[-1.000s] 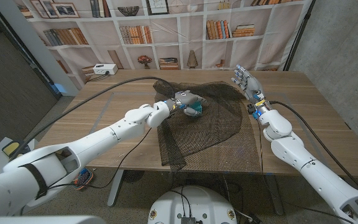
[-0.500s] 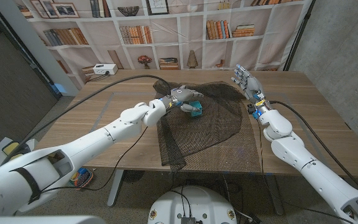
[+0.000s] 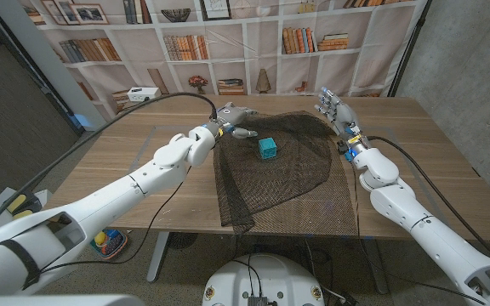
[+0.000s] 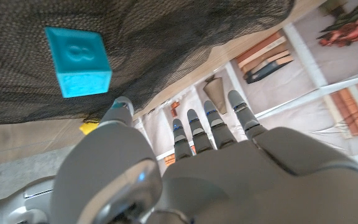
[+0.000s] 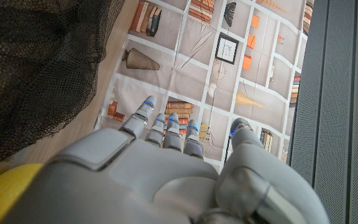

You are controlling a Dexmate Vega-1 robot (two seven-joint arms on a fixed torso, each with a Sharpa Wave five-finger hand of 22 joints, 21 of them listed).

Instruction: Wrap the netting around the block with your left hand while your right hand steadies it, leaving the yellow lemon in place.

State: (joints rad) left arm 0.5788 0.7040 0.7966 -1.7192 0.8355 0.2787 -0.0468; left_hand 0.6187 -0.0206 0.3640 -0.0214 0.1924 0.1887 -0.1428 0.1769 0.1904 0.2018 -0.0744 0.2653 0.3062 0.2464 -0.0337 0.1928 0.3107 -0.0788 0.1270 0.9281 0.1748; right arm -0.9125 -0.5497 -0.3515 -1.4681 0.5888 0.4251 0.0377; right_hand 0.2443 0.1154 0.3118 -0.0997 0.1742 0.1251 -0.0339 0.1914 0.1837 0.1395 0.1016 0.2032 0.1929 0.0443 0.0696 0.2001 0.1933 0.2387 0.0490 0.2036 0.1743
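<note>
The netting point(image 3: 275, 166) is spread as a dark mesh sheet over the middle of the wooden worktop point(image 3: 424, 153), with its near edge draped over the front edge. The block point(image 3: 267, 148), a turquoise cube, is seen sitting on top of the netting, uncovered, near the sheet's far part. The left hand point(image 3: 230, 120) is held over the far left corner of the netting, just beside the block but apart from it; its fingers point(image 4: 194, 130) are extended and spread, and nothing is held in them. In the left wrist view the block point(image 4: 78, 61) is seen resting on the mesh beyond the fingertips. The right hand point(image 3: 337, 112) is raised at the far right edge of the netting, fingers apart and empty. The yellow lemon point(image 5: 2, 190) is glimpsed beside the right hand in the right wrist view.
</note>
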